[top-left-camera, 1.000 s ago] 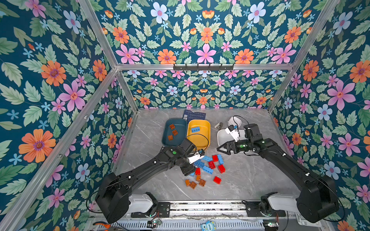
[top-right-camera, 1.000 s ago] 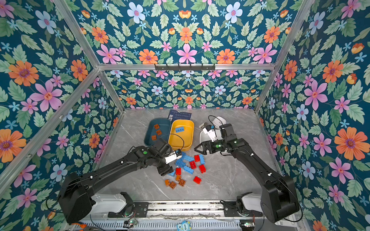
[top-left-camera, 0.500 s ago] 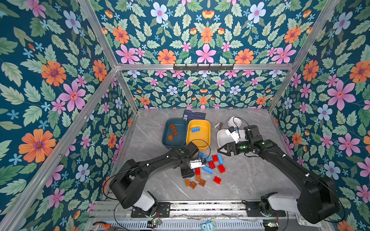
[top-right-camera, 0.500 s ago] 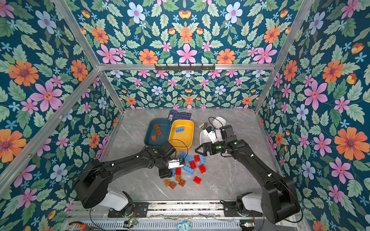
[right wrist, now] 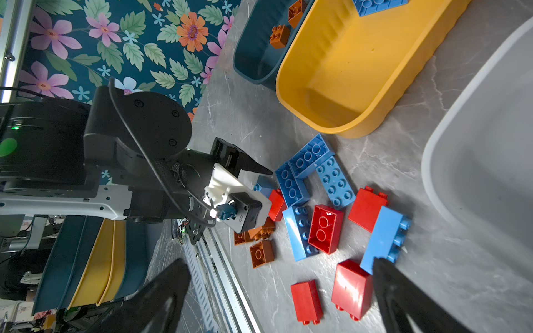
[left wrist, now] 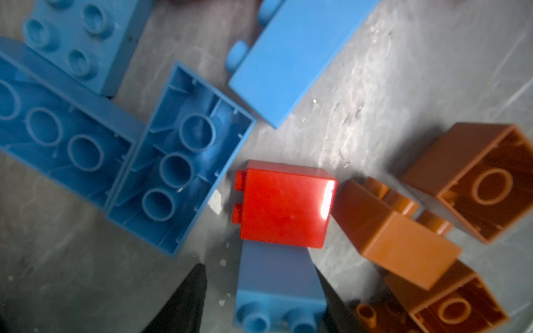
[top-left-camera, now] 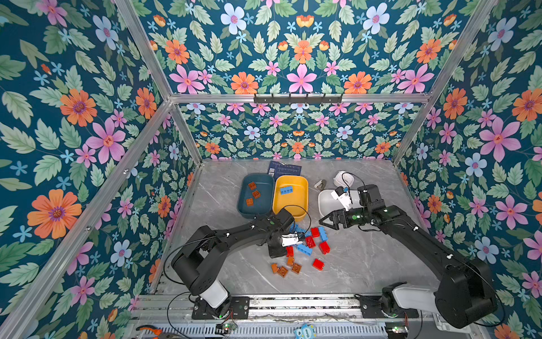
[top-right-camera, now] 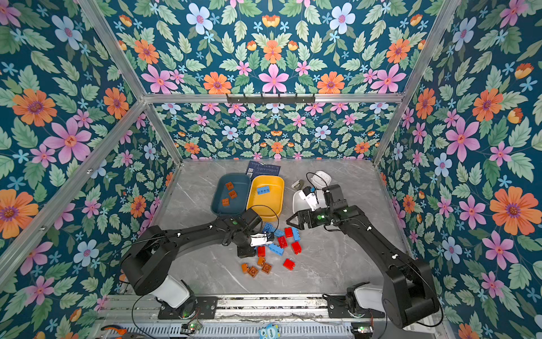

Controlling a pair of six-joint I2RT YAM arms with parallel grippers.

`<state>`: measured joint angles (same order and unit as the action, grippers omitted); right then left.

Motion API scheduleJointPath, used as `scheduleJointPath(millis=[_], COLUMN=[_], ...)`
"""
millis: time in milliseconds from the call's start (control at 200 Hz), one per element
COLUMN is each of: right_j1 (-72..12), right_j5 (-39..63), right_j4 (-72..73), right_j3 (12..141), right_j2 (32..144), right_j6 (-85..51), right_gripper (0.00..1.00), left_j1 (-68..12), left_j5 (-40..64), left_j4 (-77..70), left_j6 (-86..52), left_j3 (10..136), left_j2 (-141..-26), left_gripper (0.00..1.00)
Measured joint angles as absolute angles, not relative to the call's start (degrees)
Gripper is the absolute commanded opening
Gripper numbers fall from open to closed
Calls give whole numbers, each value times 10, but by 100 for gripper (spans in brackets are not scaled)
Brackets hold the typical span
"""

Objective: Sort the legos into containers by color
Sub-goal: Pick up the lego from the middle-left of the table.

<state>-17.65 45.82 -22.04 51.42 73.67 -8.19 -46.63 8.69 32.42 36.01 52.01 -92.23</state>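
1. The loose legos point(top-left-camera: 305, 243) lie in a mixed cluster of red, light blue and brown-orange on the desk point(top-left-camera: 366, 264). The cluster sits just in front of the yellow tub point(top-left-camera: 293, 205), between the two arms.
2. Both top views show three brown-orange bricks point(top-left-camera: 256, 193) in the teal tub point(top-left-camera: 262, 210) and one long blue brick point(top-left-camera: 286, 190) in the yellow tub. The white tub point(top-left-camera: 325, 204) stands to the right, partly behind the right wrist.
3. The left wrist view shows a small light blue brick point(left wrist: 277, 276) lying between the fingers of the left pincer point(left wrist: 258, 266). A red brick point(left wrist: 285, 204) touches its far end. In the top views the wrist covers this spot.
4. The left pincer is partly open. One finger point(left wrist: 336, 314) is at the brick's side, and the other finger point(left wrist: 184, 302) stands apart with desk showing between.
5. The right pincer point(top-left-camera: 324, 220) hovers spread wide and empty at the cluster's edge nearest the white tub.
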Motion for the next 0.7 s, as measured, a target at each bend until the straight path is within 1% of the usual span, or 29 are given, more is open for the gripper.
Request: scheduleJointPath(millis=[55, 155, 340, 450, 575, 700], right_j1=[-175, -174, -170, -164, -159, -159], right_j5=[458, 458, 458, 463, 471, 478], right_j4=[-220, -220, -220, -216, -209, -205], right_j3=[513, 513, 514, 516, 522, 533], right_j2=[736, 735, 732, 732, 735, 742], right_j6=[-82, -82, -82, -83, -85, -88], right_gripper=[99, 99, 99, 99, 99, 99], left_j1=[-466, -466, -465, -455, -408, -356], left_j5=[87, 87, 87, 92, 93, 91], left_j4=[323, 326, 354, 376, 391, 394], left_j6=[361, 360, 339, 315, 297, 287], left_j3=[521, 526, 550, 587, 659, 740], left_j2=[-924, -922, -887, -861, -868, -907], left_gripper=[36, 31, 31, 31, 28, 26])
